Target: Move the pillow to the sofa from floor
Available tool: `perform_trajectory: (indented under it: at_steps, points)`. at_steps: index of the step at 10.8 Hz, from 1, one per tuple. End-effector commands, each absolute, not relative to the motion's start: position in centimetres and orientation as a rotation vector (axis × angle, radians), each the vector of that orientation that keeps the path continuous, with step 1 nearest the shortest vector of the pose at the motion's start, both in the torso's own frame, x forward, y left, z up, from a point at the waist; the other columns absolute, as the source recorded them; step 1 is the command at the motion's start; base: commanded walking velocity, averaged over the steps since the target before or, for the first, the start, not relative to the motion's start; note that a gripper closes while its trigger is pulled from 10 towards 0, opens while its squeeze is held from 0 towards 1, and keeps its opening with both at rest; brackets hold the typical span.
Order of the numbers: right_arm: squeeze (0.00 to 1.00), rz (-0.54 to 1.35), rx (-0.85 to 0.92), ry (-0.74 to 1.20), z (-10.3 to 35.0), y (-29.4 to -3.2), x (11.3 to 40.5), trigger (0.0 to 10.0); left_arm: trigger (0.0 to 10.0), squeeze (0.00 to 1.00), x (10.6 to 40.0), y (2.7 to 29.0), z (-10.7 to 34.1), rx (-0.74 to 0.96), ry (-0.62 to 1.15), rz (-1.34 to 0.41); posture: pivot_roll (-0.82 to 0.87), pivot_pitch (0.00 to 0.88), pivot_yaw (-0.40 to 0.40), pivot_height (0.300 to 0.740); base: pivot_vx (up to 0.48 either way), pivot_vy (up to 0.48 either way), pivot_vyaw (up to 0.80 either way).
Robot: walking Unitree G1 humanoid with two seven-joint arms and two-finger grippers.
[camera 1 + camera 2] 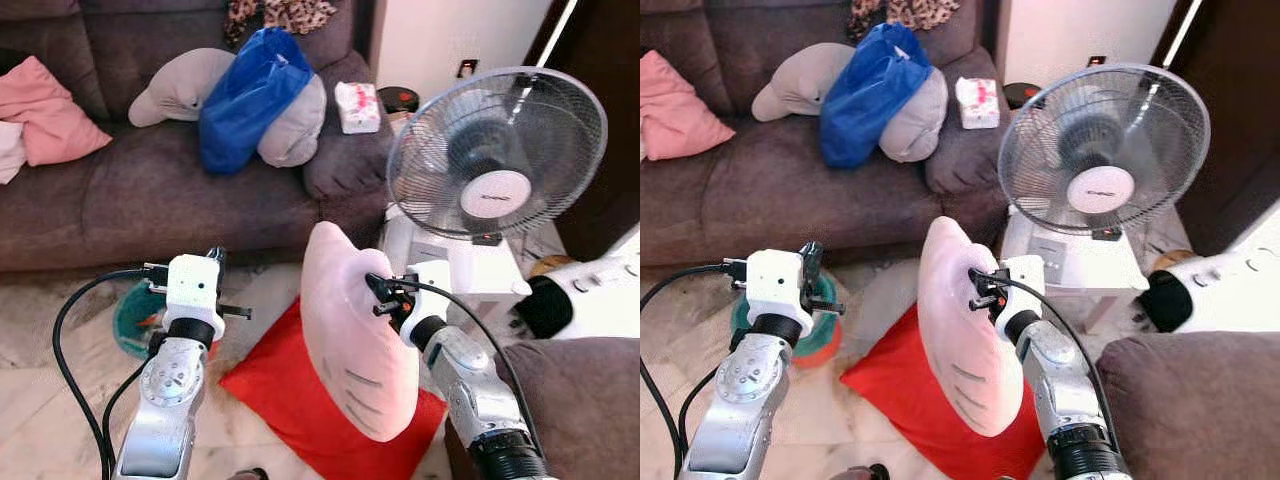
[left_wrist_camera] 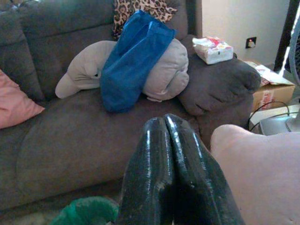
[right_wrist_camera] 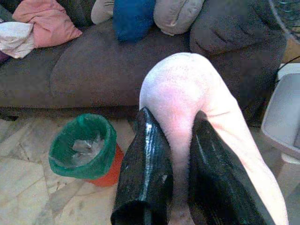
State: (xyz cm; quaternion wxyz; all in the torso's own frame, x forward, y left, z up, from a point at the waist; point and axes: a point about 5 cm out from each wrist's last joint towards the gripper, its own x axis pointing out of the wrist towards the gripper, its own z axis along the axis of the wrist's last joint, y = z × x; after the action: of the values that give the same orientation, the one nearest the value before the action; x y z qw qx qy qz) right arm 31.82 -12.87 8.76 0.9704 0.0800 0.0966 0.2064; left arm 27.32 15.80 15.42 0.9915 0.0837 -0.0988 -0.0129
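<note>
A pale pink pillow (image 1: 350, 330) hangs upright above the floor, and my right gripper (image 1: 378, 292) is shut on its edge. In the right wrist view the two black fingers (image 3: 145, 173) pinch the pink pillow (image 3: 187, 98) between them. Under it a red pillow (image 1: 285, 385) lies flat on the floor. My left gripper (image 2: 164, 154) is shut with nothing in it, held up to the left of the pink pillow and facing the brown sofa (image 1: 150, 190).
On the sofa lie a grey plush with a blue bag (image 1: 245, 95), a pink cushion (image 1: 50, 115) and a tissue box (image 1: 357, 107). A standing fan (image 1: 495, 150) is close on the right. A green-lined bin (image 3: 84, 147) stands on the floor by the sofa.
</note>
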Motion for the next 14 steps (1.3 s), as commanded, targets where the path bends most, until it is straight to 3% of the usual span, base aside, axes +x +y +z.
perform_trajectory:
  at_steps: [1,14]
  points:
    - [0.0,0.426,0.158,0.107,10.64,-12.72,32.56,10.0,10.0,0.0,27.11,16.1,15.24,0.173,-0.196,-0.008,0.09,0.118,-0.039,0.74,0.0,0.0,0.0]
    - [0.0,0.407,0.168,0.105,10.69,-13.13,32.79,10.0,10.0,0.0,27.3,16.16,15.01,0.136,-0.189,0.021,0.08,0.099,-0.046,0.74,0.0,0.0,0.0]
